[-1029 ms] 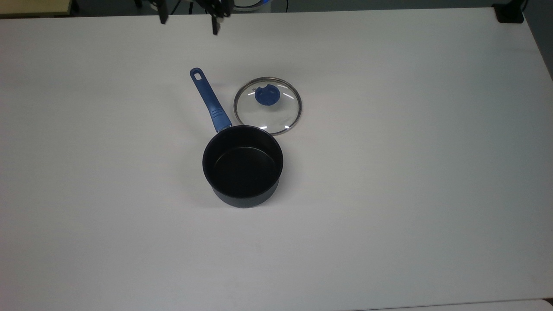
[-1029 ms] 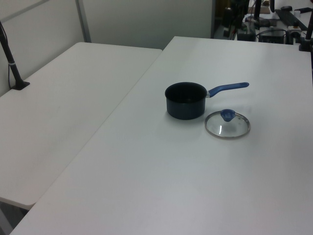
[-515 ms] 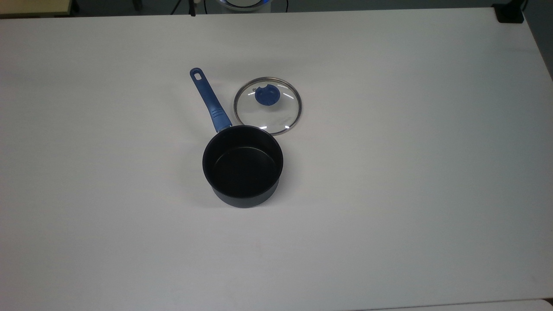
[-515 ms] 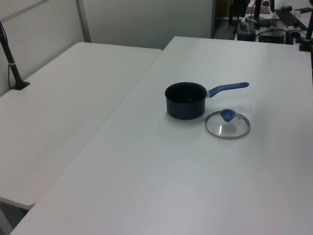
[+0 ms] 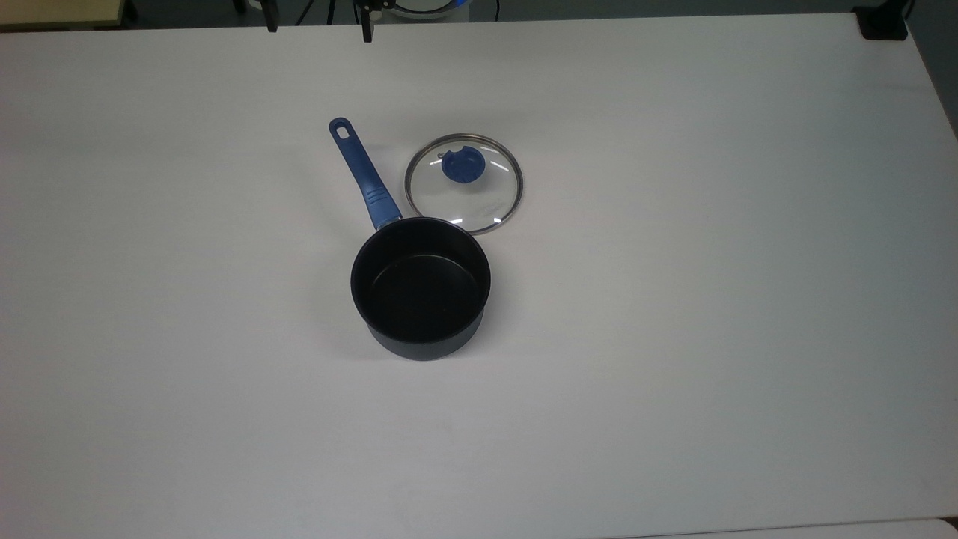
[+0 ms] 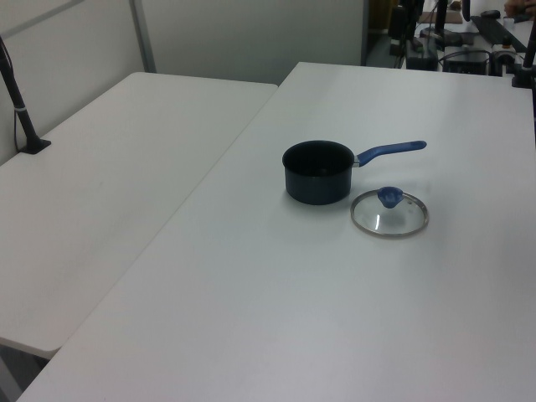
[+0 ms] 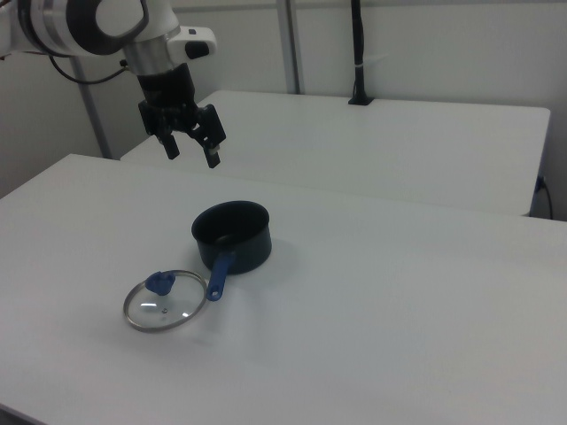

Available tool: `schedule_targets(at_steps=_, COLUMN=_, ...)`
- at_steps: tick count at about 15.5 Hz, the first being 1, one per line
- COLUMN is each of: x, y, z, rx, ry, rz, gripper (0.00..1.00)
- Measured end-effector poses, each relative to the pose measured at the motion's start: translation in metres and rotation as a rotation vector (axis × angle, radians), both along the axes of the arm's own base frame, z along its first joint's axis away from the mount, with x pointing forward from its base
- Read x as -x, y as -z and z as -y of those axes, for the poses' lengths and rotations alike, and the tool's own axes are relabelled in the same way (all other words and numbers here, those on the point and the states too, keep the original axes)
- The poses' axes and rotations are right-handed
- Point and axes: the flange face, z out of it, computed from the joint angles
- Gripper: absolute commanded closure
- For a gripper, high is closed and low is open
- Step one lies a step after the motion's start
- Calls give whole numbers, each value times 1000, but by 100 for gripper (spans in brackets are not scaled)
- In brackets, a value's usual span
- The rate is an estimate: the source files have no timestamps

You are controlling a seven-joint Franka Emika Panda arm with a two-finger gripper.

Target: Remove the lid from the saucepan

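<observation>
The dark navy saucepan (image 5: 420, 288) stands uncovered on the white table (image 5: 673, 337), its blue handle (image 5: 364, 174) pointing to the top view's upper left. The glass lid (image 5: 464, 183) lies flat on the table beside the handle, knob (image 5: 462, 165) up, with its rim close to the pan's rim. In the right view the saucepan (image 7: 232, 237) is mid-table and the lid (image 7: 166, 301) lies to its lower left. My gripper (image 7: 192, 152) hangs open and empty in the air well above and behind the pan. Its fingertips (image 5: 367, 30) show at the top view's upper edge.
A second white table (image 6: 100, 167) adjoins on the left view's left, with a black post (image 6: 21, 109) clamped to it. A black block (image 5: 883, 22) sits at the table's corner in the top view's upper right. Equipment stands beyond the far edge (image 6: 452, 50).
The fingertips at the top view's upper edge drew back out of sight half a second ago and now show again slightly. Saucepan and lid have not moved.
</observation>
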Motion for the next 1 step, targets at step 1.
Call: schedule_targets(at_steps=1, x=0, y=0, z=0, rx=0, ry=1, rz=0, gripper=0)
